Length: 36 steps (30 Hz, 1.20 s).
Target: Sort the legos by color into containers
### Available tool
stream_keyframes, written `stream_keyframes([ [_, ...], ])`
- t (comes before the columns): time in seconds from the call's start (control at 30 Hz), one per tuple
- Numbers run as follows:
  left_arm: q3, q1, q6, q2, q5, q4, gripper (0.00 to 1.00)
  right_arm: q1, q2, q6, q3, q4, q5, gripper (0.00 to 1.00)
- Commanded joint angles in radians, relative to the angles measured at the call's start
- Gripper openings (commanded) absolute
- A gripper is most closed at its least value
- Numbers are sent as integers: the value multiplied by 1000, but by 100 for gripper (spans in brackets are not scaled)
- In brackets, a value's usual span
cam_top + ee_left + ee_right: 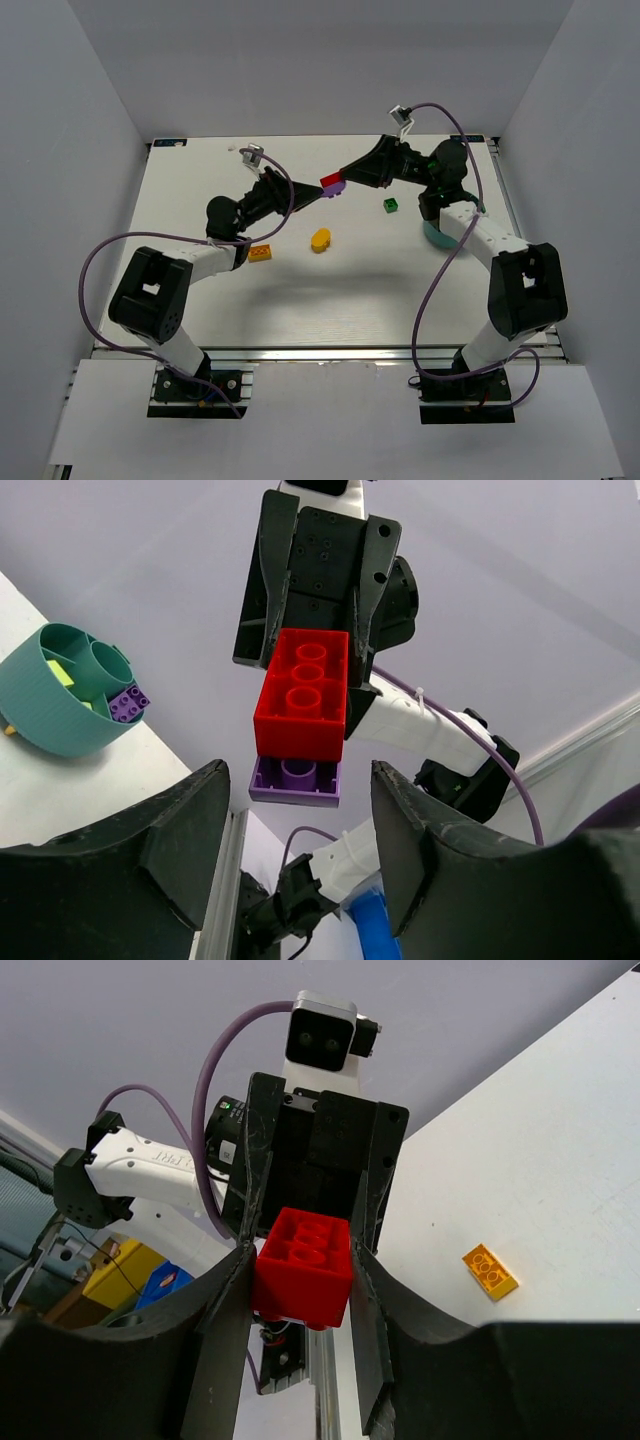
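Grey walls (pixel 80 100) close in a white table (pixel 300 310), and above its far middle the two pincers meet tip to tip in the air. The right pincer (pixel 300 1260) is clamped on a red brick (pixel 302 695). A purple brick (pixel 295 780) joined to it sits between the fingers of the left pincer (pixel 300 775), which stand wider than the brick with a gap on each side. From above, the teal bowl (pixel 433 236) behind the right pincer is mostly covered by that arm, and in the right wrist view the red brick hides the purple one.
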Motion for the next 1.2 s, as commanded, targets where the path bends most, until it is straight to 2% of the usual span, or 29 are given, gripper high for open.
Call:
stream_keyframes([
  [0.0, 23, -7, -16, -7, 17, 105, 68, 12, 3, -3, 52, 59, 20, 0],
  [0.1, 28, -9, -22, -1, 27, 110, 62, 16, 5, -6, 49, 59, 21, 0],
  [0.23, 34, -9, -43, 13, 37, 137, 39, 17, 3, -9, 47, 58, 26, 0],
  [0.27, 37, -10, -48, 21, 41, 143, 29, 18, 5, -14, 47, 55, 26, 0],
  [0.33, 40, -10, -63, 25, 46, 165, 19, 17, 5, -20, 49, 50, 27, 0],
  [0.37, 43, -10, -65, 31, 50, 175, 9, 17, 5, -23, 55, 49, 29, 0],
  [0.43, 46, -10, -75, 38, 66, 185, 0, 15, 11, -26, 64, 49, 34, 0],
  [0.73, 0, -10, -83, 41, 107, 202, 0, -28, 66, -37, 175, 46, 57, 0],
  [1.03, -21, -10, -89, 48, 121, 215, 0, -60, 64, -58, 179, 36, 72, 0],
  [1.13, -17, -10, -88, 51, 124, 214, 0, -80, 58, -135, 207, -31, 69, 0],
  [1.17, -12, -10, -83, 51, 123, 196, 0, -95, 52, -182, 224, -139, 64, 0],
])
